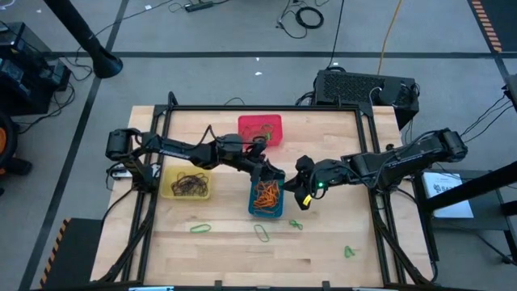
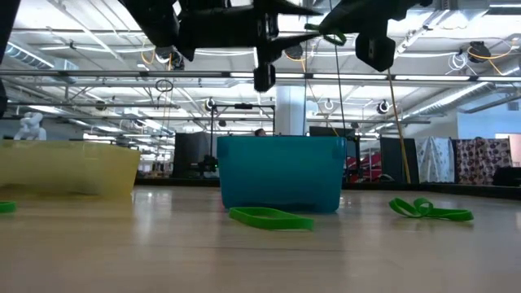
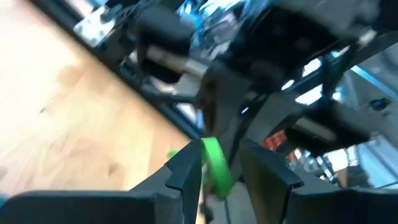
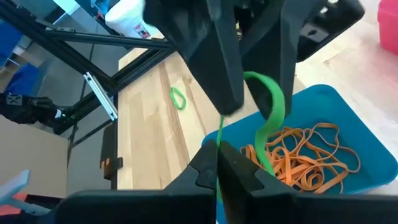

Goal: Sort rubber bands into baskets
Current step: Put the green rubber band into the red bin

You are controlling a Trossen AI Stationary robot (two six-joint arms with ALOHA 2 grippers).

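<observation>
1. The left gripper [image 1: 262,166] hangs over the far end of the blue basket [image 1: 266,212], between that basket and the red basket [image 1: 260,129].
2. Its fingers [image 3: 186,171] are parted, and a green rubber band [image 3: 214,163] sits between them; the band is not gripped there yet, and the wrist view is blurred.
3. The right gripper [image 1: 303,192] sits just beside the blue basket, on its right side, with its fingers [image 4: 205,171] pressed together on the lower part of the same green rubber band [image 4: 270,109].
4. From the right wrist view, that band stretches up from the right fingers to the left arm's fingers above it, but only the right gripper has hold of it over the blue basket.
5. The blue basket holds a heap of orange rubber bands [image 1: 267,194].
6. The yellow basket [image 1: 166,191] on the left holds dark rubber bands [image 1: 188,185].
7. Loose green bands [image 1: 199,229] lie on the wooden table [image 1: 323,250] in front of the baskets, and another lies near the right front corner [image 1: 349,252].
</observation>
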